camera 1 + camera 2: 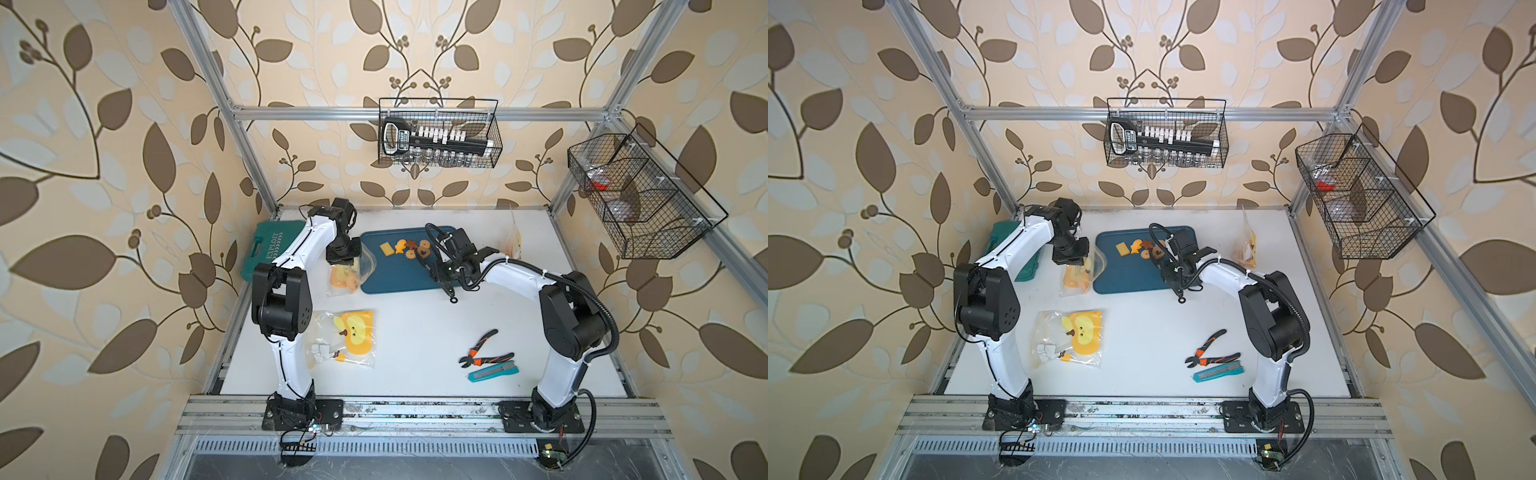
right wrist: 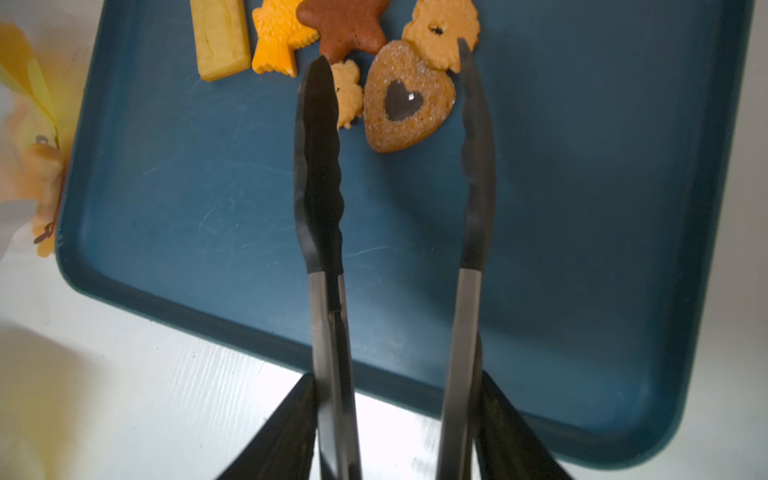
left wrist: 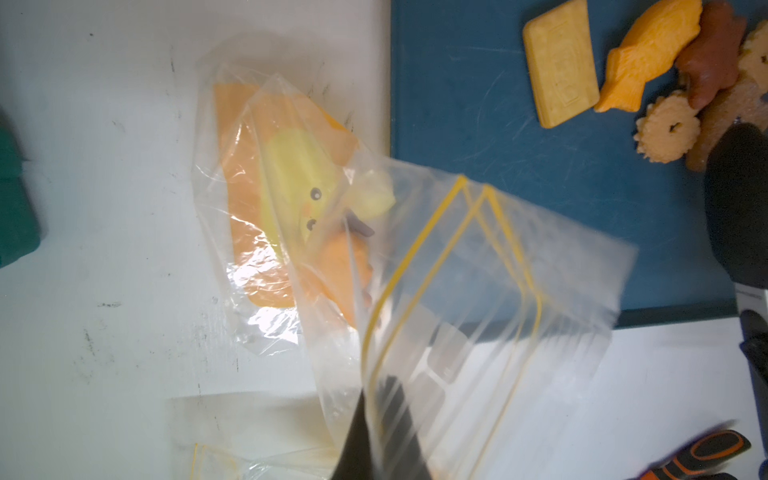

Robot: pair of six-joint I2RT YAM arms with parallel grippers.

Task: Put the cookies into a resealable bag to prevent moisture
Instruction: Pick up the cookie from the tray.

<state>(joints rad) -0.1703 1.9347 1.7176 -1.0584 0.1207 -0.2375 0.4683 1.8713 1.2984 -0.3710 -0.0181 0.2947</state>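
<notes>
At the left, the left claw (image 1: 344, 264) is closed narrow on the mouth edge of a clear resealable bag (image 3: 457, 270) with a duck print, whose lower part rests on the white surface (image 1: 415, 332). Just beside it, the cookies (image 1: 409, 247) are gathered at the far part of a blue tray (image 1: 395, 278). At the right, black-tipped tongs (image 2: 320, 166) are gripped by the right claw (image 2: 397, 376). The heart cookie (image 2: 409, 99) lies between their parted tips.

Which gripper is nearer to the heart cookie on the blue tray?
Right: the right gripper holds tongs flanking the heart cookie; the left gripper pinches a bag beside the tray.
</notes>
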